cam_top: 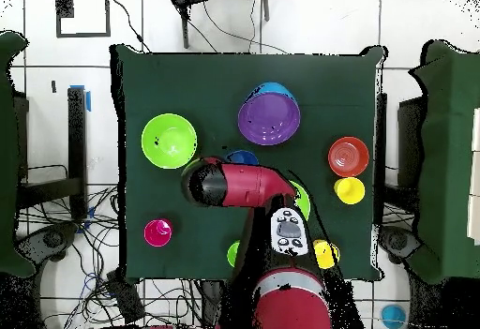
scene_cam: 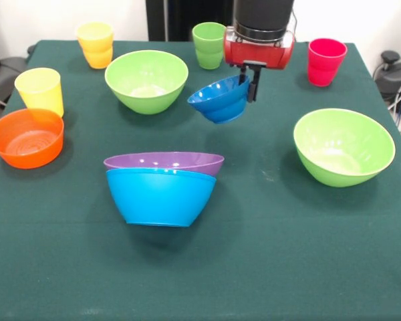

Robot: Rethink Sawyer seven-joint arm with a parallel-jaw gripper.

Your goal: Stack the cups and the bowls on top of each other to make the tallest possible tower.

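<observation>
Item: small glossy blue plastic bowl [scene_cam: 220,99], tilted, clear of the green-clothed table [scene_cam: 267,267]; my gripper [scene_cam: 248,83] pinches its rim.

My gripper [scene_cam: 248,81] has black fingers under a glossy red wrist, and it carries the small blue bowl [scene_cam: 220,99], a deep blue. Near the middle sits the large blue bowl [scene_cam: 160,196], a lighter sky blue, with the purple bowl [scene_cam: 164,162] inside it. Two light green bowls lie apart, one far left [scene_cam: 147,80], one right [scene_cam: 343,146]. The small bowl at the left [scene_cam: 27,137] is orange. The cups are yellow [scene_cam: 39,90], orange-yellow [scene_cam: 96,44], light green [scene_cam: 209,44] and red [scene_cam: 325,61]. The tablecloth [scene_cam: 267,267] is plain dark green.
</observation>
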